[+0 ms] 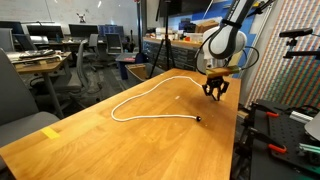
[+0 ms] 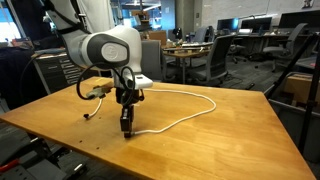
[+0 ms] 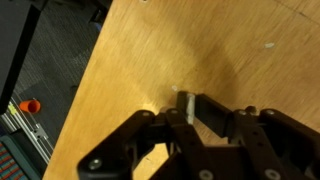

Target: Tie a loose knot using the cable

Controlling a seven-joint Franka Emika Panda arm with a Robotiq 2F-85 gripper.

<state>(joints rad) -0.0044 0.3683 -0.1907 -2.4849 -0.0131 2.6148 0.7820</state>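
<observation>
The gripper [image 2: 126, 128], jaws drawn almost together, pinches the cable [image 2: 211, 104] low against the worktop [image 2: 200, 150]. The rest lies in an open loop beside it, probably slack for the knot's crossing.

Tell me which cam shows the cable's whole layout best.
An exterior view: there the cable shows as a full loop with its dark plug end. In an exterior view the gripper covers part of the cable. Wrist view shows only a short white bit, possibly cable, between the fingers.
</observation>
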